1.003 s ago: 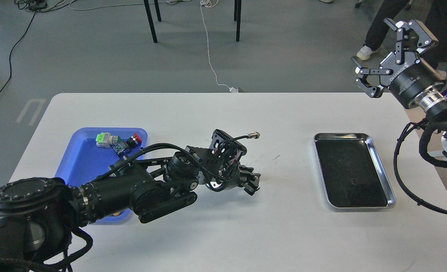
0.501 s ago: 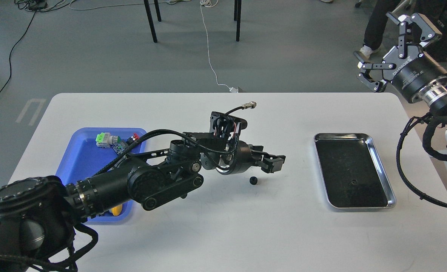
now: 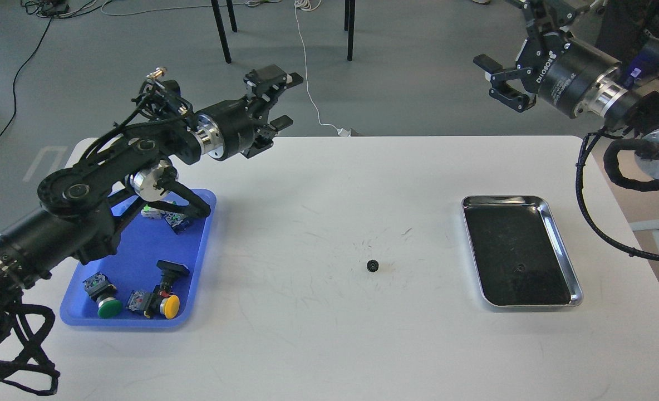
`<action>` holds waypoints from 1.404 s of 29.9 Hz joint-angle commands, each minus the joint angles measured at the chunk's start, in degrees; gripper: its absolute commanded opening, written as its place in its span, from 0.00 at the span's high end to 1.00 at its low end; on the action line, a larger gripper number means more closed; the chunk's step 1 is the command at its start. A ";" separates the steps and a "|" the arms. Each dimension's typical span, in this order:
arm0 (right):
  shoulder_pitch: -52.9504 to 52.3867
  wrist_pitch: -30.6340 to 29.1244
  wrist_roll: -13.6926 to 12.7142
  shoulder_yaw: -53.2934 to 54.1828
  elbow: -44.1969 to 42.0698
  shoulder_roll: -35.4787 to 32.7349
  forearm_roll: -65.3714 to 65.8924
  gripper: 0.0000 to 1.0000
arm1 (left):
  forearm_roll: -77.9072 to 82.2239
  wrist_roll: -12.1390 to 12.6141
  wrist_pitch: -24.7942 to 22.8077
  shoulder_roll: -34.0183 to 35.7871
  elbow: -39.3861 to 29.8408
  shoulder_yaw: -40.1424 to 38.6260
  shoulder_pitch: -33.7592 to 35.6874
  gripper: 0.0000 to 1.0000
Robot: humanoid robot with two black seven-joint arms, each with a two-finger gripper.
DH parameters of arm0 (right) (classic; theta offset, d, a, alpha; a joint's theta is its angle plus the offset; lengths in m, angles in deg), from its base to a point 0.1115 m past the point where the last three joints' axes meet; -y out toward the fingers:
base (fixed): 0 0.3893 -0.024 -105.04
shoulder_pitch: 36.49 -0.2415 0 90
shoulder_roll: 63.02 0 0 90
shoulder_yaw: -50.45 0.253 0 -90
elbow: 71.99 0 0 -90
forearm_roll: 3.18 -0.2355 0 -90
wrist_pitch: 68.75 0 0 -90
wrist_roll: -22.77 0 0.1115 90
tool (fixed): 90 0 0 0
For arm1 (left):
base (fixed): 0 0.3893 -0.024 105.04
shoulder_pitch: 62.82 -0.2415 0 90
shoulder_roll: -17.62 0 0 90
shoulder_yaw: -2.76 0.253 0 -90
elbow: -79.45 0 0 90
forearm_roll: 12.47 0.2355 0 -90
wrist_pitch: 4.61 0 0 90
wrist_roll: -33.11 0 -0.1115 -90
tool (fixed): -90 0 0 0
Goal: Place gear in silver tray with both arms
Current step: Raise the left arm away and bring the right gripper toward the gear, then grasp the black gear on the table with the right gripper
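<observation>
On white tabletop (image 3: 318,334): small black toothed gear (image 3: 372,265), alone, between blue plastic tray (image 3: 201,262) and shiny silver metal tray (image 3: 563,245). Left hand (image 3: 283,100) raised, fingers spread, empty. Right hand (image 3: 502,75) raised, spread, empty.

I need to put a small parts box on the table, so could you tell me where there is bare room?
Bare white table runs along the near edge and between the gear and the blue tray. The strip from the gear to the silver tray is also free. The blue tray is crowded with push buttons. Both grippers are raised at the far side.
</observation>
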 commanded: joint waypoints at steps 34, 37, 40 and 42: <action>-26.72 7.36 3.81 -65.08 -2.19 34.10 47.92 0.37 | -28.11 -5.21 -1.06 1.46 4.46 -15.04 -1.67 0.03; -24.96 9.30 5.83 -65.08 -4.13 36.83 48.01 0.36 | -28.02 -5.21 -1.06 1.64 4.46 -14.95 -1.67 0.03; -23.29 11.32 6.27 -65.25 -5.27 38.68 48.09 0.33 | -28.02 -5.12 -1.06 1.72 4.37 -14.69 -1.67 0.03; -22.49 12.47 6.36 -65.34 -7.11 39.65 48.09 0.30 | -27.93 -5.12 -1.06 1.72 4.37 -14.69 -1.67 0.03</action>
